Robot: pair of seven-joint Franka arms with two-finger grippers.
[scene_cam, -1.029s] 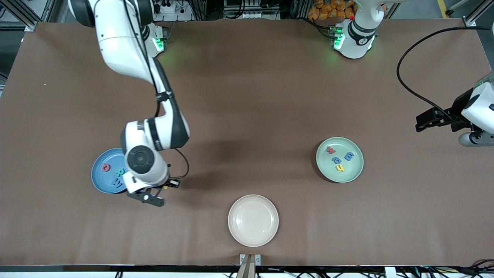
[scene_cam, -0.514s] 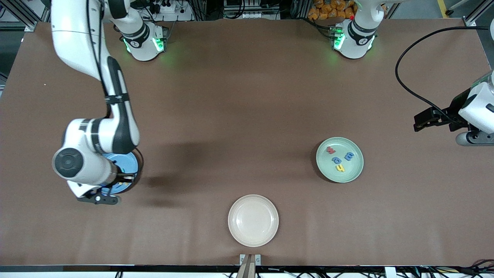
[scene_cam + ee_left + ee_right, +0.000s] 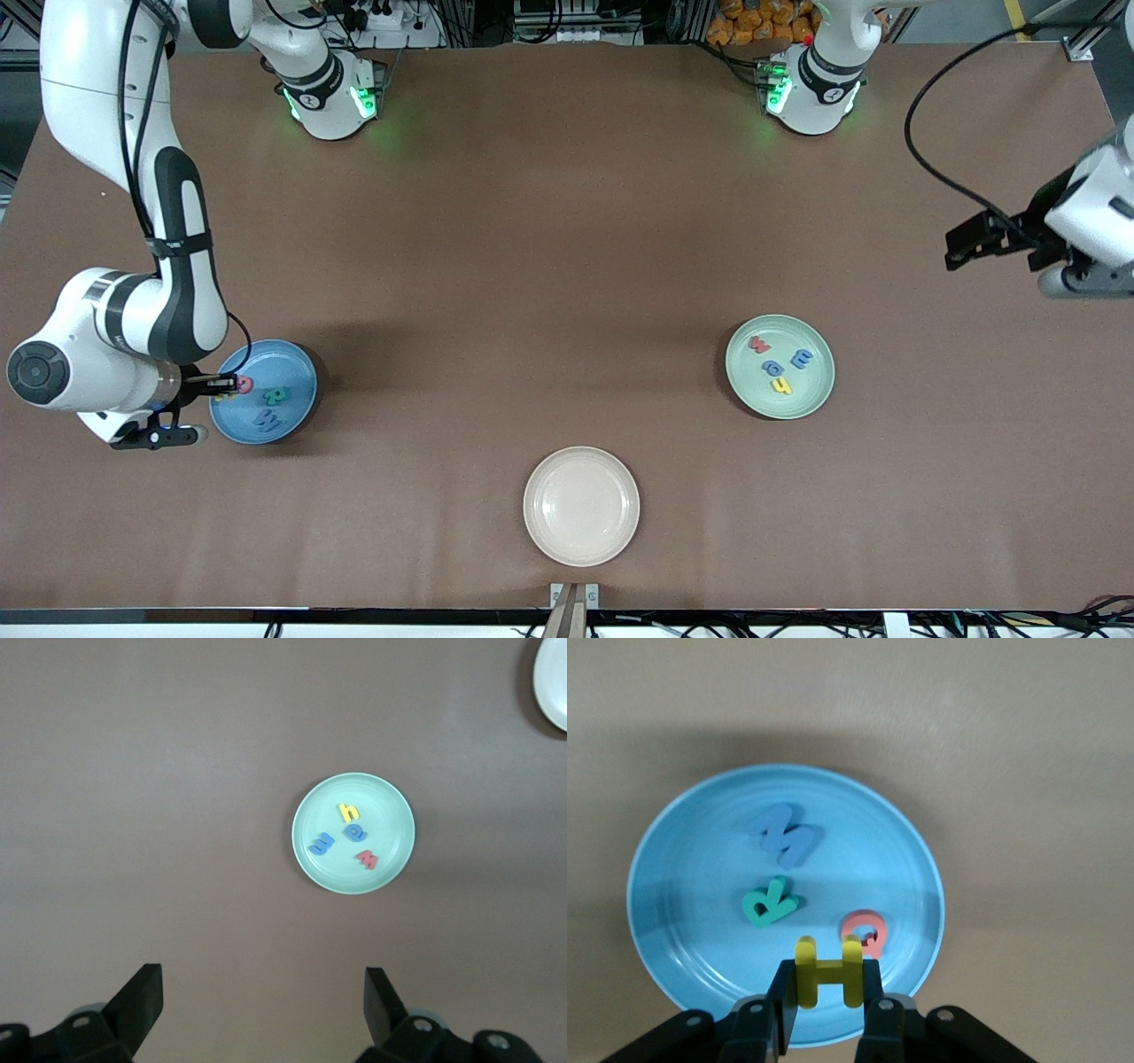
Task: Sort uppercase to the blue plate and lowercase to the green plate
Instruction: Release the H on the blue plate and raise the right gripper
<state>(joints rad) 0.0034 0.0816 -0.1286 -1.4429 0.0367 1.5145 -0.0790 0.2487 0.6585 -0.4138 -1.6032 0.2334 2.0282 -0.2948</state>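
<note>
Right pincer (image 3: 829, 997) holds yellow H (image 3: 828, 971) over blue plate (image 3: 673, 868).

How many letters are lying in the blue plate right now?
3. In the blue plate lie the red Q, green R and blue W. A fourth, the yellow H, is held over the plate's rim by the right gripper.

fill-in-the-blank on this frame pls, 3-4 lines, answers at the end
1. The right gripper holds the yellow ____ over the blue plate.
2. The green plate holds ____ letters.
3. The cream plate holds ____ letters.
4. The left gripper, waiting over the table's end, is ____.

Answers: H; four; no; open
</note>
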